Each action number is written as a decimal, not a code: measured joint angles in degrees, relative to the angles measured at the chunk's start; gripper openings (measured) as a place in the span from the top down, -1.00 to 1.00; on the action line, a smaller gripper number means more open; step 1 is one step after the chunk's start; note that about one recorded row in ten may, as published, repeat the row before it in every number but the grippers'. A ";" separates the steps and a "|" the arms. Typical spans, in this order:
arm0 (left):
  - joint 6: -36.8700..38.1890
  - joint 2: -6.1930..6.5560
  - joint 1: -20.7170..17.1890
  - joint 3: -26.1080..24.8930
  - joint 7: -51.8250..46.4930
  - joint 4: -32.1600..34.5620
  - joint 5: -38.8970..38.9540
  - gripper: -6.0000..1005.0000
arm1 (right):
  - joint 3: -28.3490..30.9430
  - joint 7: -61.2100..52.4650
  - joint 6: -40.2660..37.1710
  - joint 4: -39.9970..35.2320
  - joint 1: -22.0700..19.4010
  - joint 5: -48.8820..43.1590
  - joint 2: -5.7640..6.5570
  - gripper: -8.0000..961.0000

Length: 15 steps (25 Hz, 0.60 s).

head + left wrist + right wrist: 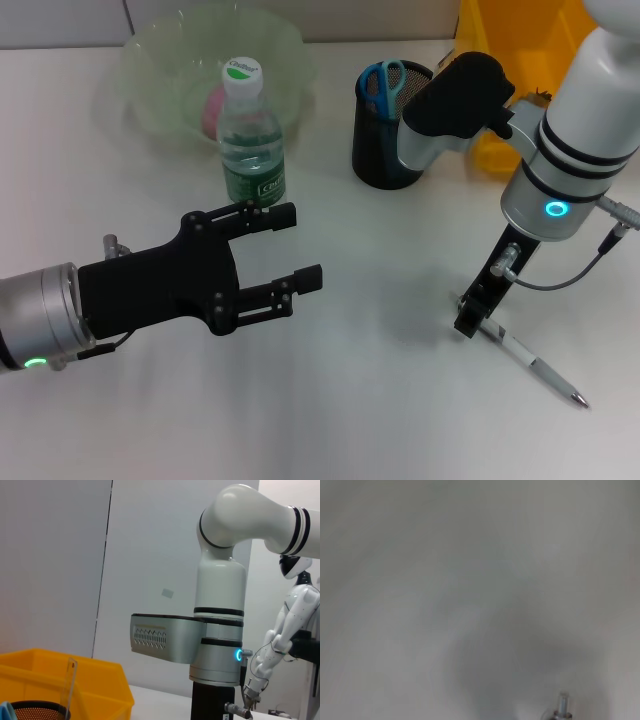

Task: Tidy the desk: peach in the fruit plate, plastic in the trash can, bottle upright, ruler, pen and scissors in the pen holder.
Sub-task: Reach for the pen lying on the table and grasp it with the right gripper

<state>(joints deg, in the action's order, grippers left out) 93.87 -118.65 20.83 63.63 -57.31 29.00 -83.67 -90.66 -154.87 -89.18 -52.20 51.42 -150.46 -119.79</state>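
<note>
My right gripper (470, 322) points straight down at the white desk (380, 400), its tip at the near end of the pen (528, 362); whether its fingers are parted or closed around the barrel, I cannot tell — the pen lies flat, running away from the gripper towards my right, its metal tip on the far end. My left gripper (295, 245) hovers well apart from it across the desk, fingers spread wide and holding nothing; just beyond its upper finger stands the water bottle (249, 135), upright, white cap on. Behind the bottle sits the clear fruit plate (150, 60), with the pink peach (212, 110) inside it; farther towards my right arm the black pen holder (385, 150) carries the blue-handled scissors (382, 85), and a yellow bin (510, 40) stands behind it.
</note>
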 joint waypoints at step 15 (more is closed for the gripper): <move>0.00 0.00 -0.01 -0.07 0.01 0.00 0.00 -0.44 | -0.59 -0.14 0.09 -0.03 0.00 0.00 0.00 -0.06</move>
<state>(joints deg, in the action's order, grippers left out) 93.87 -118.65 20.82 63.55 -57.30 29.00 -83.67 -91.24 -155.01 -89.09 -52.23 51.42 -150.47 -119.79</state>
